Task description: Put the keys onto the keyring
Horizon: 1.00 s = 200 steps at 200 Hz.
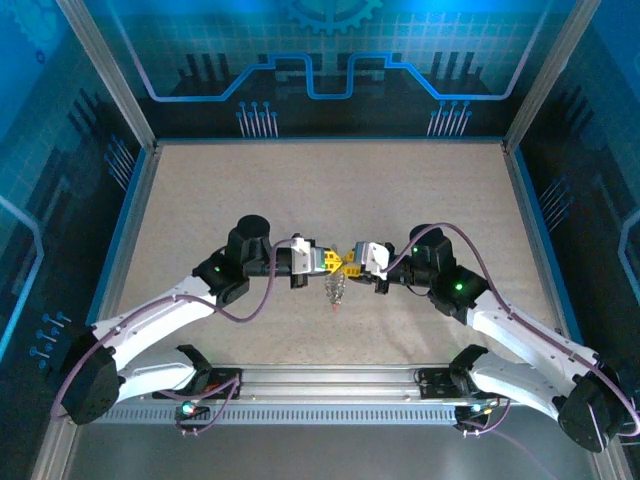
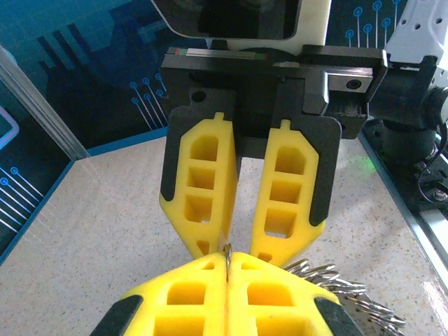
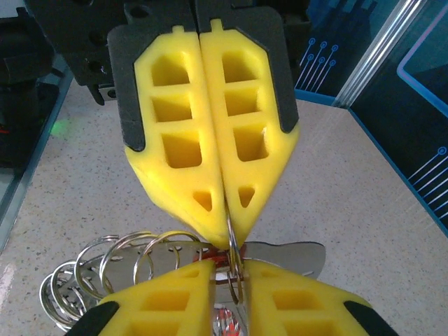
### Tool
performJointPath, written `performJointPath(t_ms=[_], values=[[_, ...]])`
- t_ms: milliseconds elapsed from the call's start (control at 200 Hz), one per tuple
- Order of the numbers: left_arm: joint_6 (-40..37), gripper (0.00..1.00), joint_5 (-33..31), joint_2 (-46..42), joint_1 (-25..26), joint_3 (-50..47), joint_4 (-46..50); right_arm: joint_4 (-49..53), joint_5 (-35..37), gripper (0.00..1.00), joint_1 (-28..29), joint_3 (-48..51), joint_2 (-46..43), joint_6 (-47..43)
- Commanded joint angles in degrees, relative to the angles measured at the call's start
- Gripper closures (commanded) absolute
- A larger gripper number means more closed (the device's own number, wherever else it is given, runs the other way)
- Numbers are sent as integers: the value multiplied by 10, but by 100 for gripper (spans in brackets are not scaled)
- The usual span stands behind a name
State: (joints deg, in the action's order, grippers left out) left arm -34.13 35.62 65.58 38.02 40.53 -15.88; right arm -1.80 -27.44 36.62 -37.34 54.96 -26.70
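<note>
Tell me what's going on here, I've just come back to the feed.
The left gripper and the right gripper are tip to tip above the middle of the table. The left is shut on, and the right still part open around, the same thin wire ring of the keyring, and its other silver loops dangle below them. In the right wrist view, a flat silver key with a bit of red beside it lies right at that pinched ring. I cannot tell whether it is fully threaded on.

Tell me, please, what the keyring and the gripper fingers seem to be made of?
The keyring looks like polished metal, probably steel, judging by its bright silvery glints. The fingers look like matte yellow plastic or rubber, moulded with hollow cells.
</note>
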Motion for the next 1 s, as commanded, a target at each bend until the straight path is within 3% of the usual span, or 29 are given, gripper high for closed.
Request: performJointPath(t_ms=[0, 265, 360, 470, 655, 795, 996], values=[[21, 100, 34, 1, 1, -8, -74, -18, -28, 86, -6, 0, -4, 13], [10, 100, 28, -5, -3, -9, -54, -32, -34, 99, -8, 1, 7, 21], [-2, 100, 7, -24, -10, -9, -8, -13, -23, 100, -8, -3, 3, 10], [-27, 90, -39, -37, -13, -6, 60, 30, -6, 100, -4, -19, 0, -12], [-47, 94, -97, -3, -12, 39, 179, 81, 23, 100, 7, -44, 3, -43], [-46, 99, -123, 9, -13, 36, 165, 75, 20, 100, 7, -42, -3, -36], [-43, 95, -123, 15, -12, 38, 155, 62, 10, 100, 6, -35, -3, -32]])
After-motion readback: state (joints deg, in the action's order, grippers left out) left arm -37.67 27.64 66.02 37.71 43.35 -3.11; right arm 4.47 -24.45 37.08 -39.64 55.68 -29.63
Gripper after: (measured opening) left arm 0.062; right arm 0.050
